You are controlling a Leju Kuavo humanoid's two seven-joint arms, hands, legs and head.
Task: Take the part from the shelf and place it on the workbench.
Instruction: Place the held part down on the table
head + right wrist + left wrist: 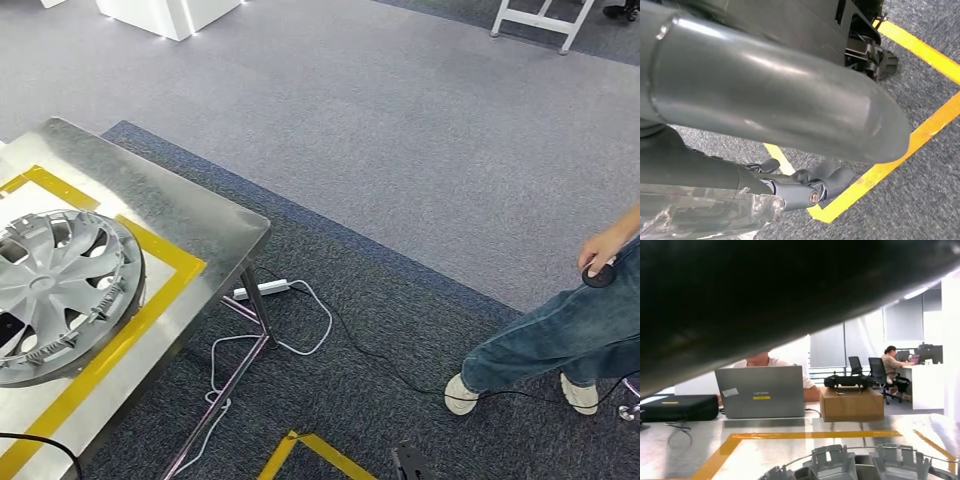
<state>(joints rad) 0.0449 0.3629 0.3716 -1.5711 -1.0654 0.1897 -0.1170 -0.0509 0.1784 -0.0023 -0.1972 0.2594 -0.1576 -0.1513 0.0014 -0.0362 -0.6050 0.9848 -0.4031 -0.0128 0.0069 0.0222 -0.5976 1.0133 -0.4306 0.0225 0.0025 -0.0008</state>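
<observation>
Lying flat on the steel worktop [189, 215], the grey wheel cover part [60, 290] is resting inside a yellow tape outline [162, 262] at near left. The right hand [817, 182] is hanging over carpet, fingers spread, holding nothing. Left hand state: cannot tell. A person's hand [600, 252] is gripping a dark object at right.

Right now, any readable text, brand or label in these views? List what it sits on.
"Lenovo" on the lid of the grey laptop, small but legible in the left wrist view.
Yellow sticker under that logo: print too small to read.
White sticker on the lid's corner: blurred, unreadable.
Yellow label on the black case: unreadable.
Wheel cover on the workbench: no readable markings.
</observation>
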